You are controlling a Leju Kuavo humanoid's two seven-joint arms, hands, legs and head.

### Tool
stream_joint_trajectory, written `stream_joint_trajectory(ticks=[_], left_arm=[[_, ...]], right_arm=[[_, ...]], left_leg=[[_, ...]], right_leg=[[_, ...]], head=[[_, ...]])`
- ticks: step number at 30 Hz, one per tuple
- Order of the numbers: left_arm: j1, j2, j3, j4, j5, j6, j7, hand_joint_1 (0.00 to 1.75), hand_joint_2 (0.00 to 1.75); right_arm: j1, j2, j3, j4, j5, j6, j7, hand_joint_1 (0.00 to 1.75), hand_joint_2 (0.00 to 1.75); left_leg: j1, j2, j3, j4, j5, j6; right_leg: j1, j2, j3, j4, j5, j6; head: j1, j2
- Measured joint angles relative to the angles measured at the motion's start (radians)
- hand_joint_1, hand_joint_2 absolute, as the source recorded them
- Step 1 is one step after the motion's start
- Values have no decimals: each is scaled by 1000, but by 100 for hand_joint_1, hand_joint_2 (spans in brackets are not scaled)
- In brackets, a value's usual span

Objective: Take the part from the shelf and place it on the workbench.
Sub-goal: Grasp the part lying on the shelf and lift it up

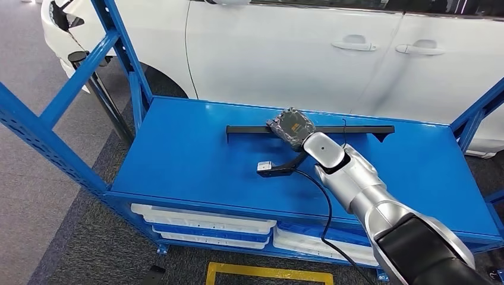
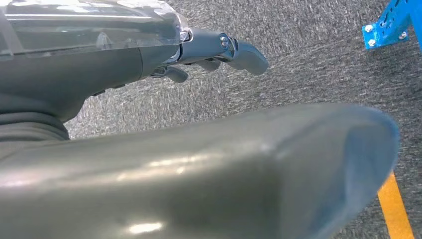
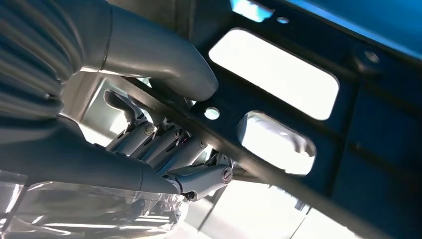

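Observation:
The part (image 1: pixel 249 129) is a long black bar with cut-out holes, lying across the back of the blue shelf deck (image 1: pixel 190 166). My right hand (image 1: pixel 291 127) sits on the bar near its middle. In the right wrist view the thumb (image 3: pixel 164 64) presses one side of the black part (image 3: pixel 343 139) and the fingers (image 3: pixel 169 144) wrap the other side, so the hand grips it. My left hand (image 2: pixel 124 64) hangs over grey carpet, its fingers (image 2: pixel 244 52) stretched out and holding nothing.
A white car (image 1: pixel 267 53) stands close behind the shelf. Blue uprights (image 1: pixel 65 89) frame the left side and another (image 1: pixel 475 113) the right. White trays (image 1: pixel 202 225) lie on the lower level. A yellow floor marking (image 1: pixel 267 274) lies in front.

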Motion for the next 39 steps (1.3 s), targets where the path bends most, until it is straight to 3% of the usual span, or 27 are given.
stream_joint_trajectory(ticks=[1,2,3,6,8,11,13,15,17,18,19,21,23,26,27,29,31,32,33,34,36,37,39], left_arm=[[0,0,0,0,-1,0,0,0,0],[0,0,0,0,-1,0,0,0,0],[0,0,0,0,-3,0,0,0,0],[0,0,-2,0,-6,0,0,0,0],[-1,0,-2,0,-8,0,0,0,0],[-2,0,-4,0,-8,0,-1,0,0],[-3,0,-5,0,-7,0,-2,0,0],[-3,0,-5,0,-6,1,-2,0,0],[-3,0,-5,0,-5,1,-2,0,0],[-3,0,-5,0,-5,1,-2,0,0],[-3,0,-6,0,-4,1,-2,0,0],[-4,0,-6,0,-4,1,-2,0,0],[-5,0,-6,0,-3,1,-3,0,0],[-4,0,-6,0,-3,2,-3,0,0],[-5,0,-6,0,-2,2,-3,0,0],[-9,0,-6,0,-1,4,-3,0,0],[-10,-1,-6,0,1,4,-3,0,0],[-9,-1,-6,0,1,5,-3,0,0],[-9,-1,-6,0,2,5,-3,0,0],[-9,-1,-6,0,2,5,-3,0,0],[-9,-1,-6,0,2,6,-4,0,0],[-9,-2,-6,0,2,6,-4,0,0],[-10,-3,-6,0,2,5,-4,0,0]], right_arm=[[9,0,-10,-13,-49,3,-28,175,175],[18,-1,-22,-33,-99,10,-53,175,175],[26,-3,-33,-60,-148,18,-73,175,175],[31,-10,-68,-172,-276,65,-107,175,175],[30,-13,-89,-249,-361,113,-124,175,175],[38,-18,-113,-359,-501,207,-155,175,175],[32,-22,-124,-421,-589,258,-172,175,175],[26,-23,-128,-458,-627,278,-177,175,175],[30,-23,-129,-479,-636,283,-178,175,175],[32,-24,-129,-486,-637,283,-179,175,175],[33,-24,-129,-493,-638,283,-179,175,175],[32,-26,-130,-508,-639,282,-180,175,175],[32,-27,-132,-517,-647,283,-183,175,175],[29,-29,-132,-526,-692,294,-194,175,175],[24,-30,-132,-532,-712,301,-196,175,175],[7,-30,-132,-540,-750,317,-192,175,175],[-14,-31,-130,-544,-790,337,-188,175,175],[-24,-31,-130,-545,-812,347,-188,175,175],[-33,-33,-129,-549,-835,358,-188,175,175],[-42,-34,-129,-555,-857,367,-189,175,175],[-61,-39,-131,-571,-898,382,-192,175,175],[-69,-41,-133,-579,-918,391,-195,175,175],[-78,-46,-135,-595,-967,417,-201,175,175]], left_leg=[[0,0,0,1,0,0],[0,0,0,2,-1,1],[0,-1,0,3,-1,0],[-3,-2,-2,7,-5,-5],[-6,-1,-7,8,-5,-13],[-6,-1,-11,12,-10,-28],[-5,0,-35,72,-49,-38],[-1,0,-93,204,-113,-46],[1,0,-137,296,-137,-51],[1,0,-134,289,-121,-51],[2,0,-113,241,-89,-51],[2,1,-46,100,-27,-47],[0,0,-10,23,-9,-37],[0,-2,-10,16,-9,-19],[1,-2,-10,13,-6,-13],[2,-1,-10,9,-2,-4],[2,0,-10,9,-2,-2],[1,-1,-10,9,-3,-1],[1,-1,-9,10,-3,-1],[1,-3,-8,10,-3,-2],[-1,-5,-5,10,-5,-5],[-2,-5,-6,11,-6,-7],[-5,-4,-8,11,-6,-15]], right_leg=[[0,0,-26,53,-15,1],[-1,0,-37,74,-10,1],[-1,0,-31,56,12,0],[2,0,54,-138,110,-13],[7,1,81,-206,127,-21],[5,0,83,-218,128,-33],[-1,-2,87,-223,131,-43],[-1,-2,88,-224,130,-50],[-1,-2,89,-223,129,-50],[-1,-2,89,-222,129,-50],[-1,-1,90,-220,128,-48],[1,0,89,-213,123,-41],[4,1,84,-207,121,-31],[3,0,80,-205,120,-15],[2,-1,74,-190,107,-11],[0,-1,33,-97,51,-3],[0,-1,-28,41,-9,1],[0,-2,-47,82,-18,1],[-1,-2,-48,85,-7,0],[0,-2,-29,45,23,-2],[3,-1,40,-100,94,-12],[6,-1,67,-160,114,-18],[11,0,86,-207,119,-24]], head=[[0,0],[0,0],[0,0],[0,0],[0,0],[0,0],[0,0],[0,0],[0,0],[0,0],[0,0],[0,0],[0,0],[0,0],[0,0],[0,0],[0,0],[0,0],[0,0],[0,0],[0,0],[0,0],[0,0]])
